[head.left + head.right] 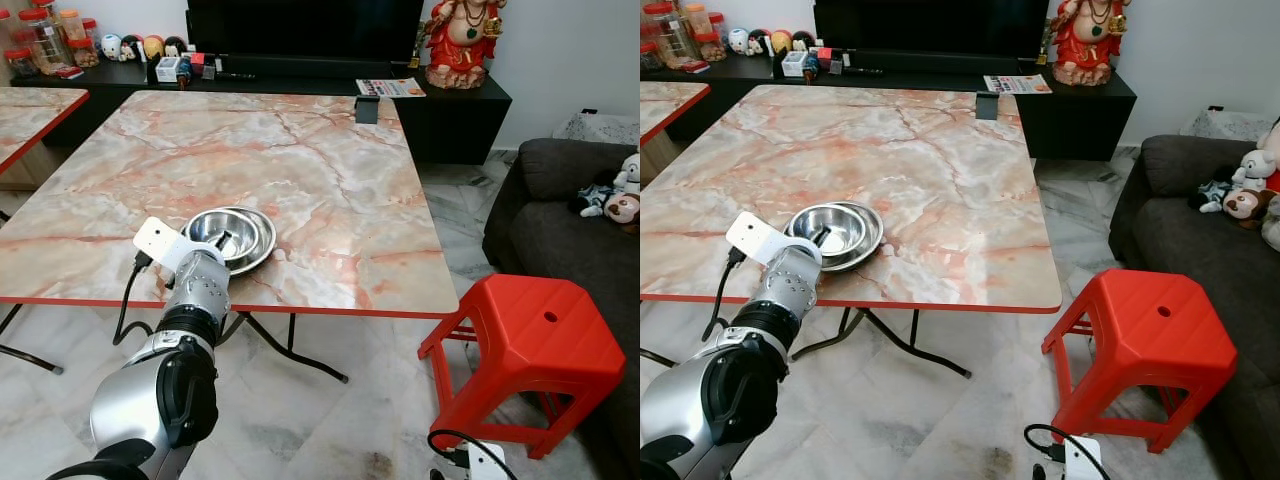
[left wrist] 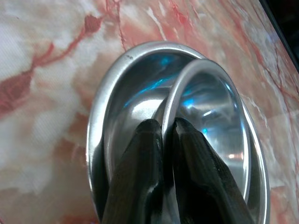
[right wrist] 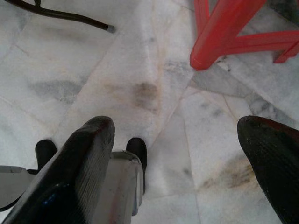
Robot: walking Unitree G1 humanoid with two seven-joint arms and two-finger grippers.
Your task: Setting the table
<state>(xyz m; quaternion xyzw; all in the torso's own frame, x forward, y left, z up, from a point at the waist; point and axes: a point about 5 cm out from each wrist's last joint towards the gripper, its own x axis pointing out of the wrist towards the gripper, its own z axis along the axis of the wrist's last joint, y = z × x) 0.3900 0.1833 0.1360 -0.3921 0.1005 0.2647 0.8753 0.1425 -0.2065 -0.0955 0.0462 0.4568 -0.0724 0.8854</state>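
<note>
Left end effector (image 2: 163, 140) pinching a steel bowl's rim.
The small bowl (image 2: 210, 126) sits nested in a wider bowl (image 1: 255, 252) near the table (image 1: 330, 180) edge; right end effector (image 3: 182, 154) hangs released above the floor.

Bowls (image 1: 232, 236) nested on table (image 1: 330, 190), stool (image 1: 530, 345) right

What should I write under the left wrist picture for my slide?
Left hand pinching the rim of the smaller steel bowl nested in the bigger bowl on the marble table.
</note>
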